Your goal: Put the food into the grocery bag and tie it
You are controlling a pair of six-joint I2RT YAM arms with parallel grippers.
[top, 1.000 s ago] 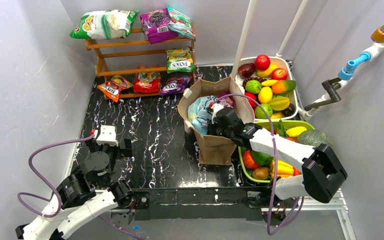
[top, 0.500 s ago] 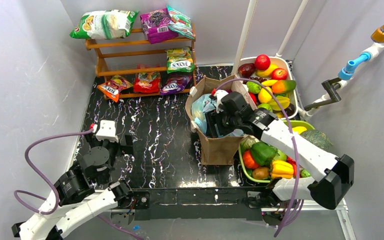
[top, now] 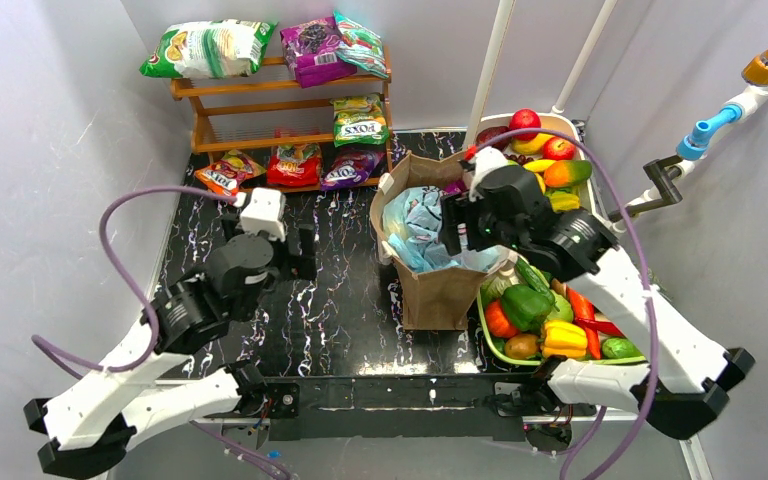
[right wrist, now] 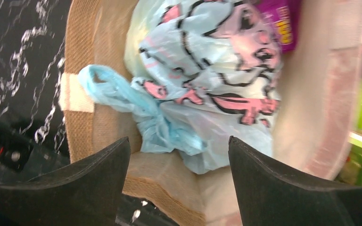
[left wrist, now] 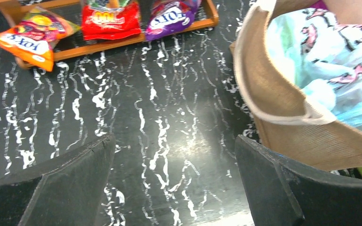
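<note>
The light-blue grocery bag (top: 418, 222) with pink figures lies bunched inside the upright brown paper bag (top: 440, 295), its twisted handles (right wrist: 118, 92) draped toward the paper bag's rim. My right gripper (right wrist: 179, 141) hovers open over the paper bag's mouth, with nothing between its fingers. Out over the black table, left of the paper bag (left wrist: 283, 99), my left gripper (left wrist: 174, 139) stands wide open and empty. Loose food shows to the right: a green pepper (top: 525, 305), a yellow pepper (top: 565, 338) and a red apple (top: 525, 122).
A green tray (top: 492, 348) of vegetables sits at the right front, and a white tub (top: 552, 117) of fruit stands behind it. A wooden shelf (top: 280, 110) with snack packs is at the back left. White pipes rise at the back right.
My right gripper has opened, let go of the grocery bag and drawn back toward the paper bag's right side. The left arm has reached forward toward the middle of the table.
</note>
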